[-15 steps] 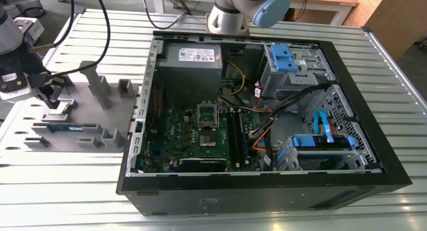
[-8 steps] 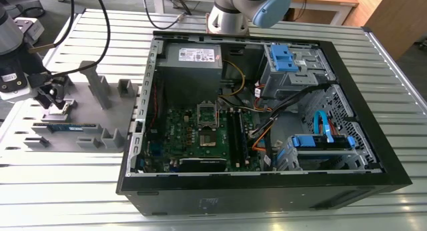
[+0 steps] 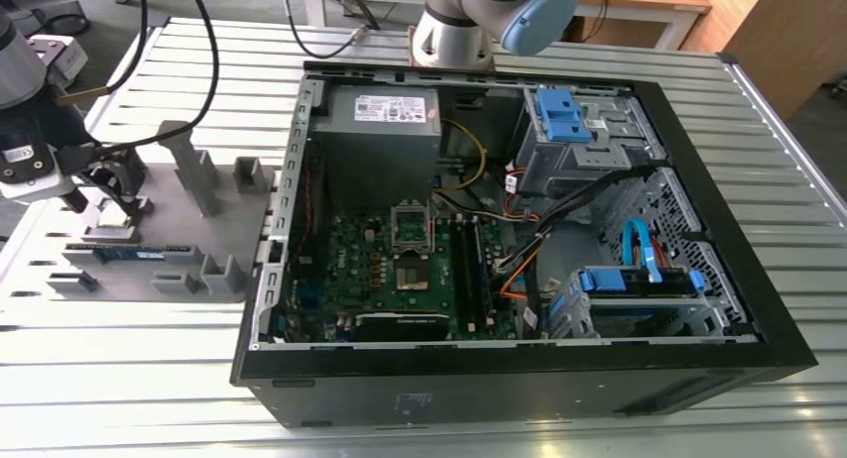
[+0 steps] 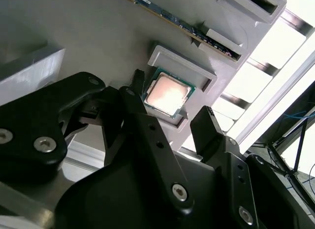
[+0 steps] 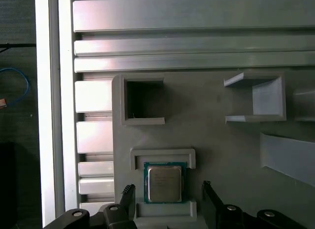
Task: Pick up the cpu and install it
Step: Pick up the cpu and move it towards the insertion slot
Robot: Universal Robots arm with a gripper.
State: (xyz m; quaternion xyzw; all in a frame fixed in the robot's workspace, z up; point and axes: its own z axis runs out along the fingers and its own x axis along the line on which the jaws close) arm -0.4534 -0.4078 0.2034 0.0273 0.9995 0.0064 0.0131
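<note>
**Open claw straddling cpu on plate: slip and tilt risks**

The slatted metal table point(image 3: 119, 399) carries an open computer case point(image 3: 503, 389) on the exterior view's right and a grey plate point(image 3: 218, 242) on its left, well apart. The arm is over the plate, not the case.

The claw point(image 5: 167, 188) is open and holds nothing. Its 2 black fingers point(image 5: 129, 193) stand on 2 opposite sides of the cpu point(image 5: 164, 183), with a gap on each side in both wrist views. No contact that I can see.

A long memory stick point(image 3: 126, 250) lies in its own slot on the plate, near the cpu but apart from it.

The cpu lies flat, shiny side up, seated between 2 low grey blocks of the plate. The socket point(image 3: 412, 223) on the board inside the case looks empty, so the install is not done.

Risks, as a judgement:
- The chip is thin, so the fingers get little edge to bite. A shallow or off-centre close could slip off or tip it up on 1 side.
- The blocks sit tight against the cpu. If the claw comes down skewed, a finger could land on a block or on the chip's top.
- A tilted grip would likely carry over to the socket, where the chip could seat crooked and damage the contacts.
- The arm's cables hang near the plate's posts and could snag.
</note>
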